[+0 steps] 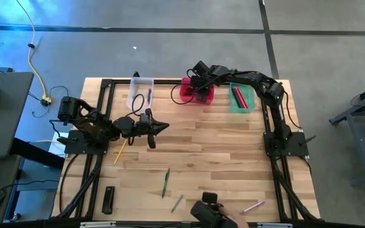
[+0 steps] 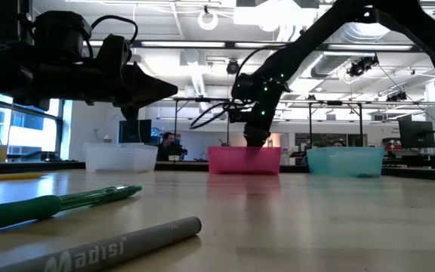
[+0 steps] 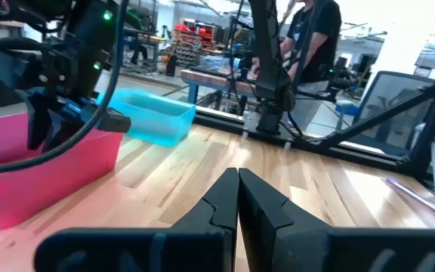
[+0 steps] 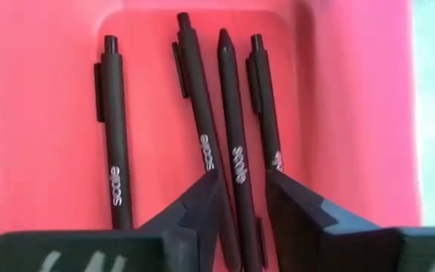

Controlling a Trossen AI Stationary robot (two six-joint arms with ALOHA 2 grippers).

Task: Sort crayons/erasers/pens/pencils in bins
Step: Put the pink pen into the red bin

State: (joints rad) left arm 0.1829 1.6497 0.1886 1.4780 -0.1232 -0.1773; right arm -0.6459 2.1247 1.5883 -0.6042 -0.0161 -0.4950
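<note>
Inside the pink bin (image 4: 338,98), right claw (image 4: 240,198) astride a black pen (image 4: 232,121).

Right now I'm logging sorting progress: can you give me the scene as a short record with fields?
right gripper: over the pink bin, jaws apart around one black pen
pink bin contents: four black pens
green bin: red sticks
clear bin: one dark pen
left gripper: shut, empty, above the table
loose on table: green pen, grey pen, yellow pencil, pink stick

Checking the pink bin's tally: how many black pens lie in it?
4, side by side on the floor of the pink bin: all clipped black pens, under the right gripper. More may be hidden.
</note>
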